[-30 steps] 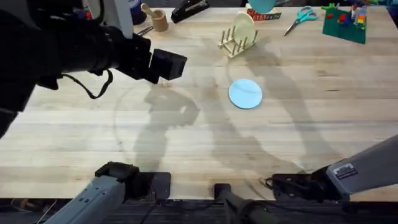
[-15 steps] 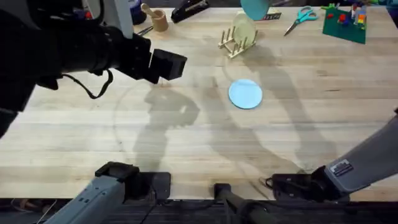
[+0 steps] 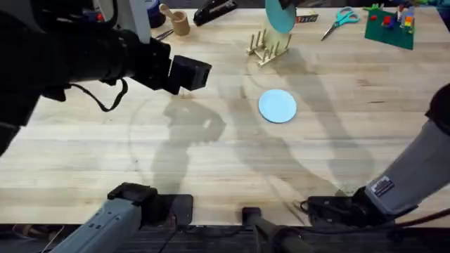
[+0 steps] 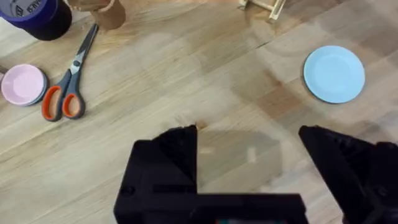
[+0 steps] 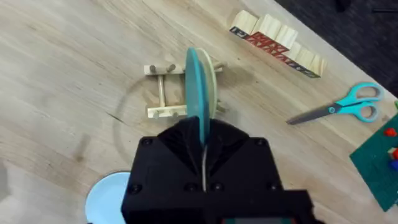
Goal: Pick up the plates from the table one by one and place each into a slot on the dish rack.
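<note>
Turquoise plate: small flat round turquoise plate (image 5: 200, 87), held on edge, upright, directly above the dish rack (image 5: 168, 93). In the overhead view it sits at the far edge of the table (image 3: 211, 176), over the rack.
Sky-blue plate: paler sky-blue plate (image 3: 278, 105), same size, lying flat on the bare wood, nearer than the rack and well apart from it.
Dish rack: small pale wooden rack with thin upright pegs; a cream-yellow plate (image 5: 211, 84) stands in it, just behind the turquoise one.
Right gripper: right gripper (image 5: 203, 140) is clamped on the upper rim of the turquoise plate, fingers pressed together on the thin edge.
Left gripper: left gripper (image 4: 249, 140) hangs above the table with its fingers wide apart and nothing between them.
Open room: wide bare planks surround the sky-blue plate on all sides; the middle of the table holds no other items.
Nearby items, far edge: teal-handled scissors (image 5: 339, 109) and a row of wooden blocks (image 5: 277, 40) lie beside the rack, apart from it; a green mat (image 3: 389, 28) with coloured bricks is farther right.
Nearby items, left side: orange-handled scissors (image 4: 68, 84) and a pink round lid (image 4: 23, 84) lie well apart from both blue plates.
</note>
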`<state>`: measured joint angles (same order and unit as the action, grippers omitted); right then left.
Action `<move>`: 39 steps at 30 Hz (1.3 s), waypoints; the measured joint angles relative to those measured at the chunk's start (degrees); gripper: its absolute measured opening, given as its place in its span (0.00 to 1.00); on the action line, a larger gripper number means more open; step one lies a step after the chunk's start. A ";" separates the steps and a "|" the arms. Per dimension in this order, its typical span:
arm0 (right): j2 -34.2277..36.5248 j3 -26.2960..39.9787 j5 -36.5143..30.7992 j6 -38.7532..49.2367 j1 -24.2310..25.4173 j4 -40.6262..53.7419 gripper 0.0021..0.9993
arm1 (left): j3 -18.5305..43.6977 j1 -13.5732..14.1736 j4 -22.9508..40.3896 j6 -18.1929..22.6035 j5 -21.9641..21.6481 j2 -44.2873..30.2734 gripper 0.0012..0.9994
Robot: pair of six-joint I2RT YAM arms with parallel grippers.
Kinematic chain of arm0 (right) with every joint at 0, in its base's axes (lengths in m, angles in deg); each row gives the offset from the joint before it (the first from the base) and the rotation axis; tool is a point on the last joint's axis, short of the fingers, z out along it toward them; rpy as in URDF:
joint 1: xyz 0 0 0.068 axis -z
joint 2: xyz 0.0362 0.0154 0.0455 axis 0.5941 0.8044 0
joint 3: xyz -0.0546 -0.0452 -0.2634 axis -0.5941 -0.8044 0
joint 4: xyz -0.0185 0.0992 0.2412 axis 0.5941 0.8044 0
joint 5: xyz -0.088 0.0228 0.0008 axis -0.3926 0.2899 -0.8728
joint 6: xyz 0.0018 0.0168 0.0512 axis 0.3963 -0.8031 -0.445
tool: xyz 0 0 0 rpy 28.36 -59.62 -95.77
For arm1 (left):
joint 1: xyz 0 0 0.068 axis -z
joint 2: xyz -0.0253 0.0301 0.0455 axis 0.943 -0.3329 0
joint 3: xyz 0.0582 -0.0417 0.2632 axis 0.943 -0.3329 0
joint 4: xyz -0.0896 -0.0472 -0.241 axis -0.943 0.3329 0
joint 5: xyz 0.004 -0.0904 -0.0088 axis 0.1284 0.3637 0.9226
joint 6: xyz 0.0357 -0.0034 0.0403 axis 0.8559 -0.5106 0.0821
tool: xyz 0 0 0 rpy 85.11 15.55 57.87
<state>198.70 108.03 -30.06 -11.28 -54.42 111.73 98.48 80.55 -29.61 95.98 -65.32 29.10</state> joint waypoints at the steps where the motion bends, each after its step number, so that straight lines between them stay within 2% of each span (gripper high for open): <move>1: 0.20 0.00 0.02 0.00 0.01 0.01 0.03 | 0.00 0.00 0.00 0.00 -0.02 0.01 0.99; 39: 7.03 0.04 0.74 0.00 0.00 -0.02 0.03 | 0.00 0.00 0.51 0.00 -0.02 0.02 0.99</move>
<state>205.73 108.07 -29.32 -11.28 -54.42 111.72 98.48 80.55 -29.10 95.98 -65.34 29.11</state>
